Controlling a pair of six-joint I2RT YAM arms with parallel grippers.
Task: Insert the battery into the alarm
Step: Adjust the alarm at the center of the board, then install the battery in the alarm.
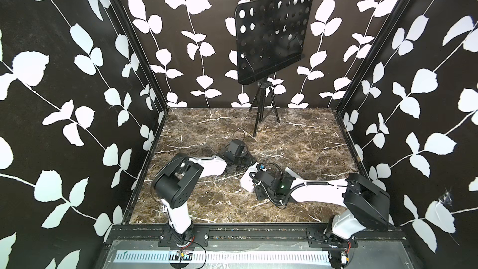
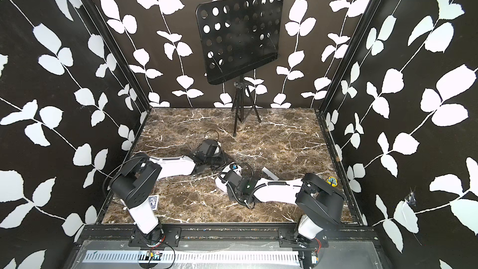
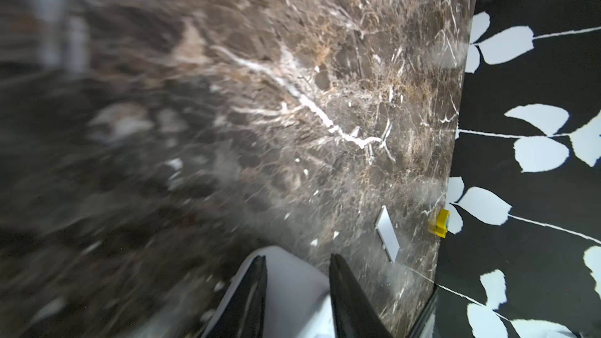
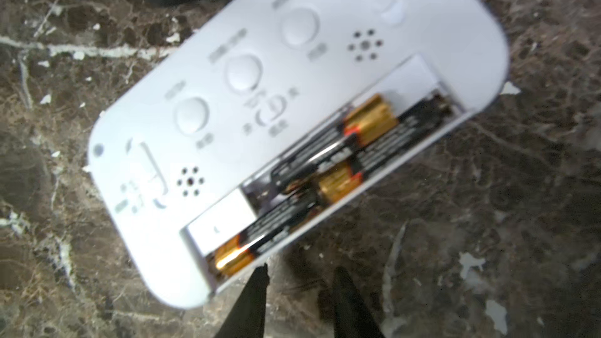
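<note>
So the alarm (image 4: 260, 60) is lying back-up on the marble table (image 4: 487, 222), screen side down, right in front of the right gripper (image 4: 301, 268); its long axis runs slantwise across the fingertips rather than straight at them, and in both top views the far end points off toward the back right. The open battery bay runs along the long edge nearest those tips.

Looks-wise it's a white rounded slab; I count three round buttons, two little clusters of speaker holes, and some grey print too blurry to read. Inside the bay there are black-and-gold batteries (image 4: 370, 121); three gold ends show, so three cells as far as I can tell.

The right gripper's fingers are spread with only bare marble in between, holding nothing. The left gripper (image 3: 297, 258) has its two dark fingers either side of a white rounded edge of the alarm (image 3: 292, 291); can't tell if it's actually pinching it.

Beyond the left fingers: one flat white cover (image 3: 387, 234) and one yellow block (image 3: 440, 222).
</note>
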